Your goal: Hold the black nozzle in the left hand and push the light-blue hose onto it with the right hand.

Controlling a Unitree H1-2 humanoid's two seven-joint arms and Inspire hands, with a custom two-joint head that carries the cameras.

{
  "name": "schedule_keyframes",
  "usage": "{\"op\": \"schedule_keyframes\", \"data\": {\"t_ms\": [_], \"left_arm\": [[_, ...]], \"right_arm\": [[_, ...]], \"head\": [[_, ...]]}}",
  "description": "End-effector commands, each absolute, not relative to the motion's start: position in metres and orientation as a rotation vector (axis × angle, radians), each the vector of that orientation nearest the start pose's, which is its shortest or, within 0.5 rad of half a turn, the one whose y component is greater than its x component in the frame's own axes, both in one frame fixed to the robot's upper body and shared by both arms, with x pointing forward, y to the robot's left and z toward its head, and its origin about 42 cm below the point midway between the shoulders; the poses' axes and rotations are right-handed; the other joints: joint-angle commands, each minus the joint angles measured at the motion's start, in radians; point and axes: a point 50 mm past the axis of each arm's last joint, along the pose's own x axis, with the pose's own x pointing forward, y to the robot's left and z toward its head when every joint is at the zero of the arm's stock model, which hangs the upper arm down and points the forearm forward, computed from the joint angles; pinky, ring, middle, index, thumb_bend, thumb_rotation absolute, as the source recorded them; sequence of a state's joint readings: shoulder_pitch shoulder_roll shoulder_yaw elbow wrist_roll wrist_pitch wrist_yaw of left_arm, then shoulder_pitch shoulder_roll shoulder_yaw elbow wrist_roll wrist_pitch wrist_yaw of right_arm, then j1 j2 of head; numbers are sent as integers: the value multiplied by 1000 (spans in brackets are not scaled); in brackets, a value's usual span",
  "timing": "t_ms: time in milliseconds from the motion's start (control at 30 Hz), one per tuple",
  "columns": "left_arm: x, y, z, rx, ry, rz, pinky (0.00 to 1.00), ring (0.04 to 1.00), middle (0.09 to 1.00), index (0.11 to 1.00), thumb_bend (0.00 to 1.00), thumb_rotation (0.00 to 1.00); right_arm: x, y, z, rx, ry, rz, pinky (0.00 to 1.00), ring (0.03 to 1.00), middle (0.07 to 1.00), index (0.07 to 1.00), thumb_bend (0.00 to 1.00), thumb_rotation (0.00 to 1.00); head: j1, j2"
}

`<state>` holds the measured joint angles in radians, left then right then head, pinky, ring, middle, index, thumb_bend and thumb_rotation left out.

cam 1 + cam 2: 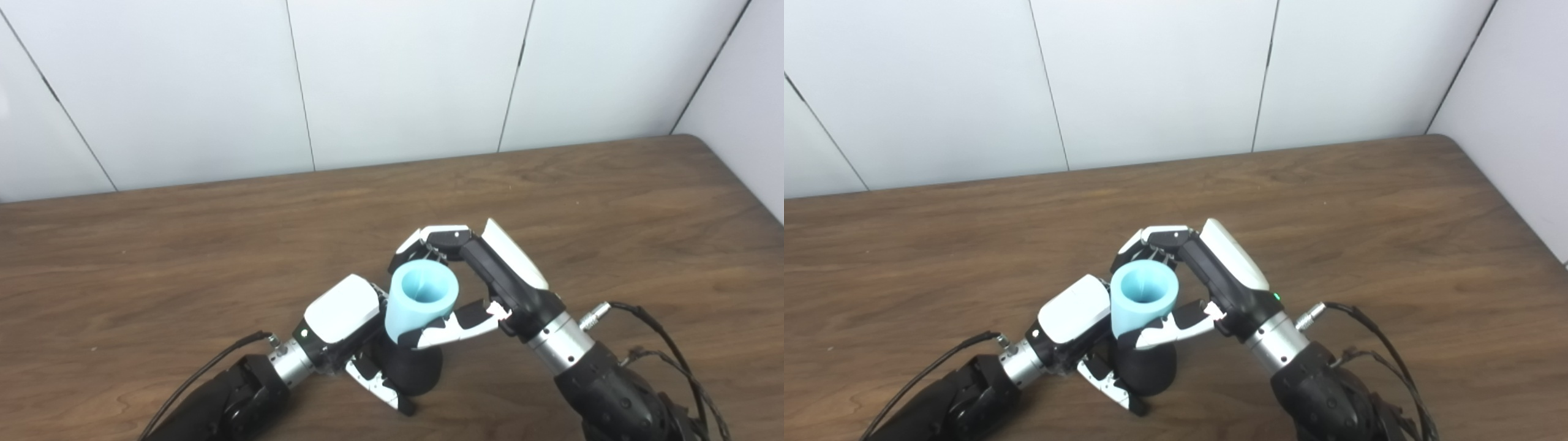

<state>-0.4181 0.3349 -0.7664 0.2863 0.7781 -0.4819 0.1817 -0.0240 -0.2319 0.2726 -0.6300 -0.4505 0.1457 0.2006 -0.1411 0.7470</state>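
A short light-blue hose stands upright with its open end facing up, seated on top of the black nozzle. My right hand is shut on the hose, fingers curled behind it and thumb across its front. From the left, my left hand is shut on the black nozzle, whose wide base shows below the hose near the table's front. In the right eye view the hose and nozzle stand the same way. Where the hose meets the nozzle is hidden by the right thumb.
The brown wooden table runs to a white panelled wall at the back and ends at a rounded corner at the right. Cables trail from the right wrist, and one from the left wrist.
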Motion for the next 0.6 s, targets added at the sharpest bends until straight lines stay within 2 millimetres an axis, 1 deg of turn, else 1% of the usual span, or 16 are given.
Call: {"op": "schedule_keyframes", "data": {"t_ms": [0, 33, 67, 100, 233, 533, 567], "left_arm": [[256, 138, 21, 1058, -476, -1053, 152, 206, 471, 487, 525, 0], [256, 138, 21, 1057, -476, -1052, 152, 205, 471, 487, 525, 0], [256, 138, 21, 1056, -476, -1052, 145, 198, 471, 487, 525, 0], [256, 138, 21, 1055, -477, -1052, 143, 197, 471, 487, 525, 0], [255, 138, 20, 1049, -472, -1049, 140, 193, 471, 487, 525, 0], [254, 138, 21, 1053, -479, -1051, 146, 195, 471, 487, 525, 0], [254, 138, 21, 1054, -479, -1051, 144, 195, 471, 487, 524, 0]], "right_arm": [[233, -177, 255, -693, -622, 369, 117, 232, 460, 495, 522, 0], [232, -177, 256, -715, -641, 367, 110, 197, 467, 489, 524, 0], [231, -176, 258, -738, -656, 366, 120, 204, 458, 507, 522, 0], [230, -176, 259, -753, -666, 365, 141, 227, 459, 510, 522, 0], [228, -174, 263, -791, -691, 358, 178, 267, 452, 516, 521, 0], [228, -175, 257, -813, -686, 357, 174, 257, 449, 523, 520, 0], [229, -175, 257, -813, -686, 355, 162, 241, 444, 526, 520, 0]], "head": [[0, 1], [0, 1], [-3, -3], [-3, -3], [-6, -5], [-6, -6], [-6, -6]]}}
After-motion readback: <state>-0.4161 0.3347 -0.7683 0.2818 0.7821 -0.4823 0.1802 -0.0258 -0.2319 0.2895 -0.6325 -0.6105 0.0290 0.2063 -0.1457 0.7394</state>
